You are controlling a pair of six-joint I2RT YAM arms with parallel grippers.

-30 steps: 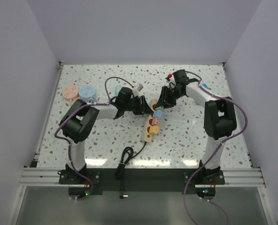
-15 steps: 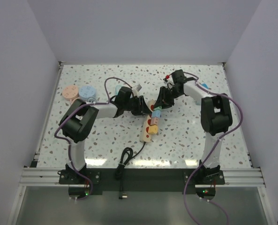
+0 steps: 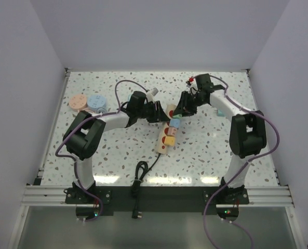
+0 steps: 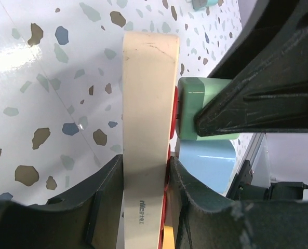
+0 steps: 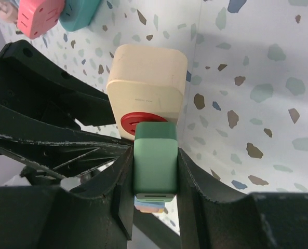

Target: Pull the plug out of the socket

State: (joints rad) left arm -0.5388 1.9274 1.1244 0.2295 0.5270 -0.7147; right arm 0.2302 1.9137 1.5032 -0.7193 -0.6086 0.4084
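Seen from above, the socket (image 3: 166, 134) lies mid-frame between both arms, with one peach disc (image 3: 78, 102) and one blue disc (image 3: 96, 101) at upper left. The left wrist view shows the left gripper (image 4: 146, 199) clamping the socket's sides, lower centre. The right wrist view shows the right gripper (image 5: 154, 179) pinching one green plug (image 5: 154, 161) against a red face (image 5: 138, 120).

Green plug (image 5: 155, 163) on pale wooden socket (image 5: 146, 88)

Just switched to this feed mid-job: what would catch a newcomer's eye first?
Both arms meet mid-table over the pale wooden socket. The left gripper clamps its sides while the right gripper is shut on the green plug, pressed against the end red face. A pink disc and a blue disc lie far left.
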